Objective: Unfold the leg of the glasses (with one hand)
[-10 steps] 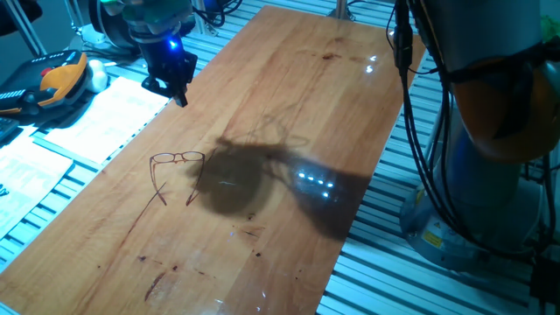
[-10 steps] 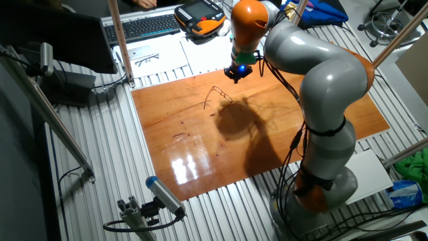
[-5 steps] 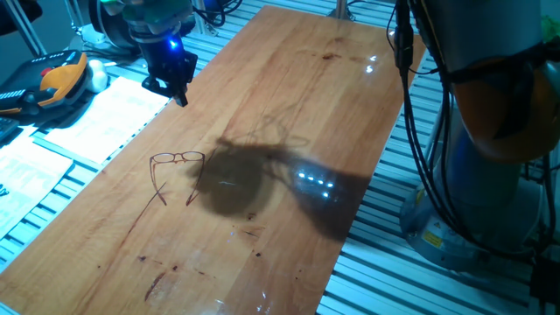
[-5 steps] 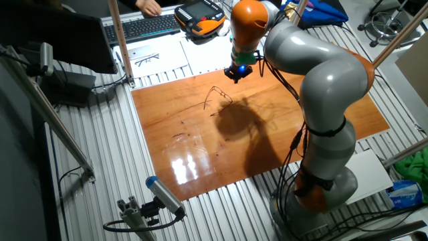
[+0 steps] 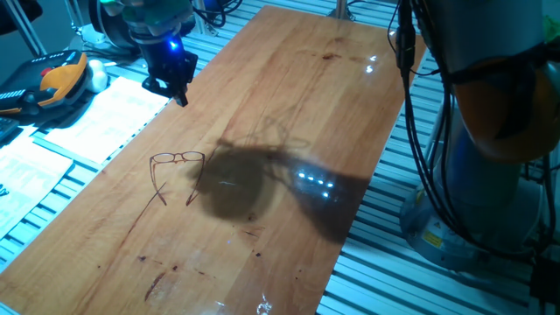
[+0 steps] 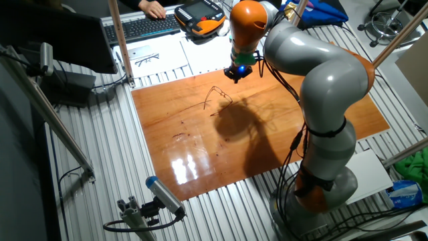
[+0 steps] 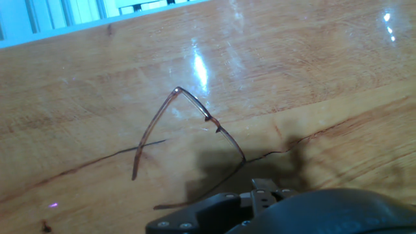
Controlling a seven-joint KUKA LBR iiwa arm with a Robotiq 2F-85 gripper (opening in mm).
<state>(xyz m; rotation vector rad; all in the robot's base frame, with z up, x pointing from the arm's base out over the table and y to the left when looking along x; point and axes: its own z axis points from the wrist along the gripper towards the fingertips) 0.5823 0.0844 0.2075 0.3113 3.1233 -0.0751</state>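
Note:
The glasses (image 5: pixel 176 159) lie on the wooden table (image 5: pixel 289 96), thin reddish-brown wire with both legs spread out from the front. They also show in the other fixed view (image 6: pixel 217 96) and close up in the hand view (image 7: pixel 195 107). My gripper (image 5: pixel 166 92) hangs above the table's back left edge, well clear of the glasses and holding nothing. Its fingers are shut. It also shows in the other fixed view (image 6: pixel 235 76). In the hand view only its dark body (image 7: pixel 273 208) shows at the bottom edge.
The arm's dark shadow (image 5: pixel 236 179) falls just right of the glasses. White papers (image 5: pixel 96 122) and an orange-black pendant (image 5: pixel 57 79) lie off the table's left edge. A keyboard (image 6: pixel 144 25) with a person's hand (image 6: pixel 155 9) sits behind the table. The robot base (image 6: pixel 321 181) stands beside the table.
The gripper and the glasses have not moved. Only the person's hand at the keyboard has shifted.

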